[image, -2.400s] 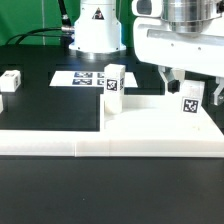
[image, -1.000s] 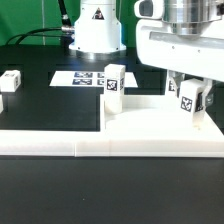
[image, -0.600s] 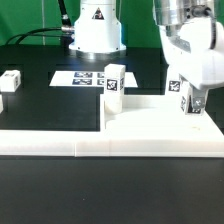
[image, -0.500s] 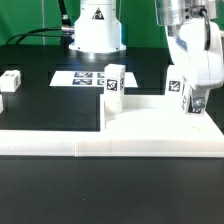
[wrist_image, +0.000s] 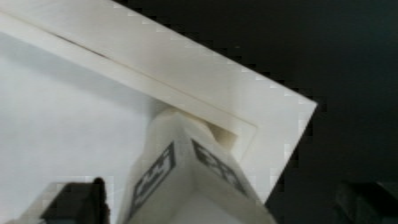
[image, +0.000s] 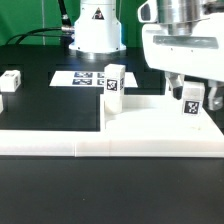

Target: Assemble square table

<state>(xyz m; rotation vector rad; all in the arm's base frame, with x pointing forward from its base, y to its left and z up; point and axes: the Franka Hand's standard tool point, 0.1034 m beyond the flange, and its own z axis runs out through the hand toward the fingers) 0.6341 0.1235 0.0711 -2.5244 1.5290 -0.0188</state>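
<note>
Starting at the exterior view's left edge, mid-height: a spare leg [image: 9,80] lies on the black table, close to another white piece. Just right of it, a bit higher in frame, is the flat marker board [image: 80,77]. Centre frame, the first leg [image: 113,82] stands upright on the far-left corner of the white tabletop [image: 150,122], which sits in the lower right against the border rail [image: 60,146].

On the right, the gripper [image: 190,97] hangs over the second leg [image: 190,105], which stands upright at the slab's right corner. The wrist view shows the fingers [wrist_image: 75,200] spread wide, with a gap either side of the post, so it's let go and gripping nothing.

My read is that it's mid leg-fitting on number two. Next it needs either a fresh square grip for another twist, or a straight lift clear without knocking the post, then a trip for the spare.
</note>
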